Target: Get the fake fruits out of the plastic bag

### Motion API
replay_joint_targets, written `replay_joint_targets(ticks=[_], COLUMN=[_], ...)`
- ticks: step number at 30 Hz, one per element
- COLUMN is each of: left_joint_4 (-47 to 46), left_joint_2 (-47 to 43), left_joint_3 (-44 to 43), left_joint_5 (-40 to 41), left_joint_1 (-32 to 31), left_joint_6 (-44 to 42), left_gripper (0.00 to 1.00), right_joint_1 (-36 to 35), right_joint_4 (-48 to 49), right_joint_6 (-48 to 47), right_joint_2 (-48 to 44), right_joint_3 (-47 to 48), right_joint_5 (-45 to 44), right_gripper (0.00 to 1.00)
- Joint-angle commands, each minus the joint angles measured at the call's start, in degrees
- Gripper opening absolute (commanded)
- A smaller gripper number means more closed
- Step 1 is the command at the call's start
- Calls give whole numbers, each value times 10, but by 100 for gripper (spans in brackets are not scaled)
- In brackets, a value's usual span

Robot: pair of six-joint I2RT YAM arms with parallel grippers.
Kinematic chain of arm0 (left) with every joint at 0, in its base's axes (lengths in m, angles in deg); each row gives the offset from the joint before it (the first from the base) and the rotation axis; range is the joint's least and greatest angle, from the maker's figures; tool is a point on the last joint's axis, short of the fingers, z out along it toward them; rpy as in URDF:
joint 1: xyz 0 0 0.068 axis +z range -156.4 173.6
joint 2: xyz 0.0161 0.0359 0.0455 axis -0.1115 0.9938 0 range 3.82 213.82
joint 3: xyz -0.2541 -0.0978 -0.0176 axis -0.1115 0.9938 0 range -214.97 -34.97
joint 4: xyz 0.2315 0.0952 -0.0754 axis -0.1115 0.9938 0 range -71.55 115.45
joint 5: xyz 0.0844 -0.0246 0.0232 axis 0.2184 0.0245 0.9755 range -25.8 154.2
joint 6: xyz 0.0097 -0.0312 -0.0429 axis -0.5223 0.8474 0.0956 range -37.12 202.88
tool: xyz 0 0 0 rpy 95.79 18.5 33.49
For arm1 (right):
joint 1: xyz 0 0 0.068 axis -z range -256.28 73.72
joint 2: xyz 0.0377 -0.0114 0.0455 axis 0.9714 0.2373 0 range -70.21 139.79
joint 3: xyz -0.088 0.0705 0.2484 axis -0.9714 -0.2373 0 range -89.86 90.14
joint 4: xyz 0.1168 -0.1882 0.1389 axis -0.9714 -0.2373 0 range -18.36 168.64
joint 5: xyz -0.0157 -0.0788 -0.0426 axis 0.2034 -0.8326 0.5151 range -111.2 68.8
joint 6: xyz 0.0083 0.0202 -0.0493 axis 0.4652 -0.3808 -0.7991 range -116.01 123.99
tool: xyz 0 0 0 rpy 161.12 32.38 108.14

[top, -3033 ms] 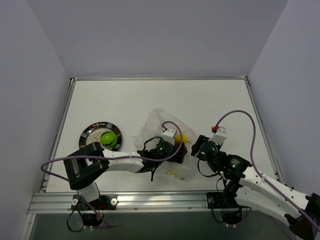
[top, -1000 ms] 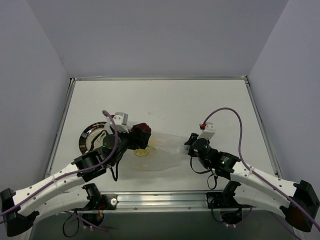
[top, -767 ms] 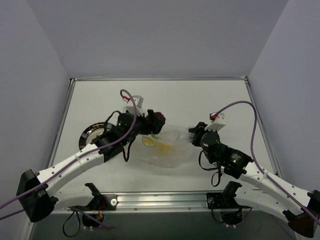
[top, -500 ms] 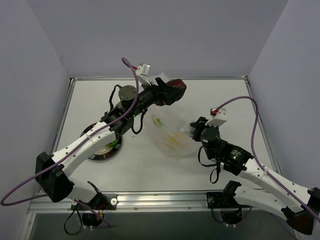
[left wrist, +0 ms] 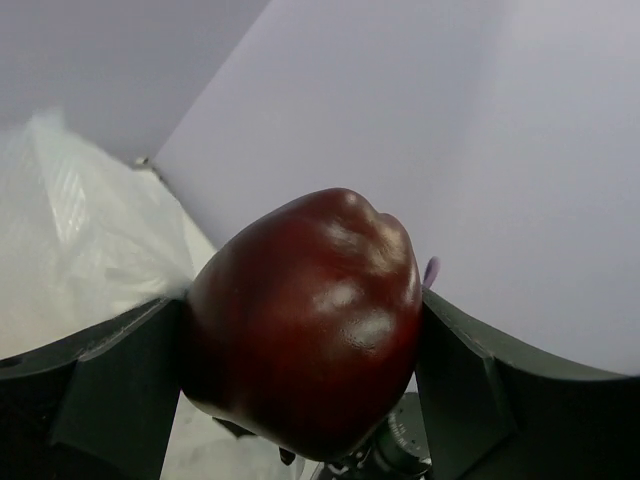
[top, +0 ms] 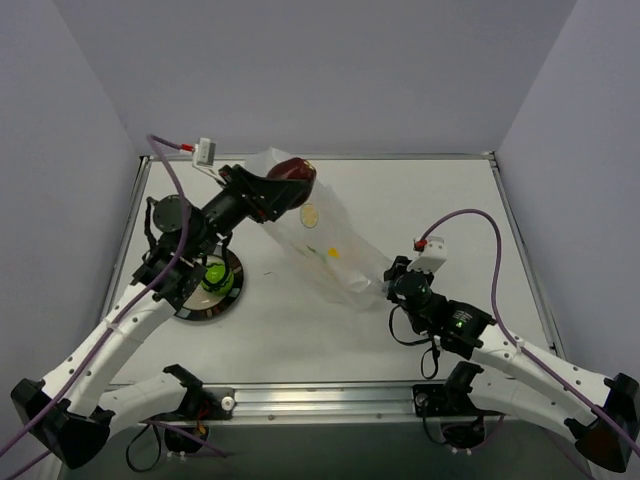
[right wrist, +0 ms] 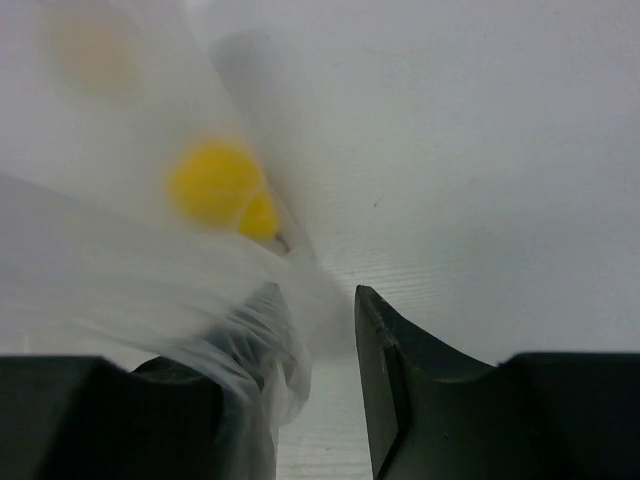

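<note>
**While the left claw (top: 285, 183) clamps the glossy dark red plastic fruit (top: 294, 169), the right claw (top: 392, 286) stands slightly open at the large clear crinkly plastic bag (top: 325, 240)**

Held high over the far side of the white surface (top: 300, 340), the red fruit sits squarely between the left claw's fingers, touching the bag's upper end. The film slopes down to the right claw, which is slightly open at its lower end. Just beyond that claw a blurred yellow shape (right wrist: 215, 183) shows through the film. Well apart, the bright green plastic ball (top: 215, 277) lies on the round dark-rimmed plate (top: 190, 311).

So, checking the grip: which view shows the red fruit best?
Left wrist: the red fruit fills the middle of the frame, clamped between both fingers. The top view shows it small, against the bag; the right wrist view misses it.
</note>
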Motion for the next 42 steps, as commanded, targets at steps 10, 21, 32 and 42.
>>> replay_joint_targets(ticks=[10, 21, 32, 42], left_joint_4=[12, -44, 73, 373], left_joint_2=[-10, 0, -59, -179], left_joint_3=[108, 91, 19, -78], left_joint_5=[-103, -154, -231, 84], left_joint_1=[21, 20, 24, 35], left_joint_6=[49, 80, 3, -155], left_gripper=[48, 48, 48, 47], right_joint_1=[0, 3, 91, 112], right_joint_4=[2, 43, 82, 88], right_joint_6=[-76, -228, -316, -305], right_joint_2=[-46, -25, 171, 331], right_joint_3=[50, 192, 374, 431], right_joint_5=[96, 194, 397, 577], right_gripper=[87, 66, 83, 91])
